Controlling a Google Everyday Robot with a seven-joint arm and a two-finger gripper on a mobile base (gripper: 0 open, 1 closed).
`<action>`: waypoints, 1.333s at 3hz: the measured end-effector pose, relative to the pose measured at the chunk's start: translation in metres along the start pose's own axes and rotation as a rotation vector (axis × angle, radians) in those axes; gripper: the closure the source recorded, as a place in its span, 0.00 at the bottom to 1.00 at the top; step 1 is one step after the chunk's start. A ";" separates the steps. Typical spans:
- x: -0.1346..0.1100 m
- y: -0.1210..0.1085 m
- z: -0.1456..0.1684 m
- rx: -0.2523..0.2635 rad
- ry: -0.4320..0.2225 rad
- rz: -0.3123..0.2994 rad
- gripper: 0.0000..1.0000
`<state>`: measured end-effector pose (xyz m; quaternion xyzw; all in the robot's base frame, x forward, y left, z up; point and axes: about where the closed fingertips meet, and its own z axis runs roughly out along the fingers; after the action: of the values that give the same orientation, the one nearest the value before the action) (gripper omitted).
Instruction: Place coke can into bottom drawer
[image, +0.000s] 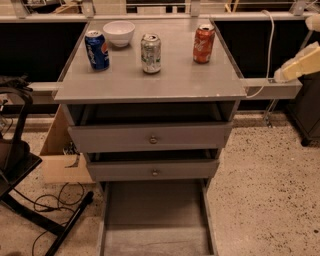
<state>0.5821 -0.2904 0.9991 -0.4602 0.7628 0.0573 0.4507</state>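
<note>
- Clearly, I saw the coke can (204, 44) upright at the bench's (190, 82) back right corner.
- The gripper (301, 63) hung beyond the bench's right edge, well apart from it; I couldn't make out its grip.
- The bottom drawer (155, 210) stood pulled out.

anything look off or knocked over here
Nothing spilled or tipped: the red-orange coke can, blue Pepsi can and silver-green can stand upright. Both knobbed grey drawers sit slightly ajar; the bottom drawer is pulled out. The gripper is at far right.
</note>
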 end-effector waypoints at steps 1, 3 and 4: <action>-0.016 -0.024 0.021 0.067 -0.202 0.036 0.00; -0.034 -0.038 0.026 0.126 -0.258 0.040 0.00; -0.027 -0.059 0.079 0.130 -0.320 0.137 0.00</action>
<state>0.6813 -0.2663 0.9918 -0.3623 0.7129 0.1109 0.5901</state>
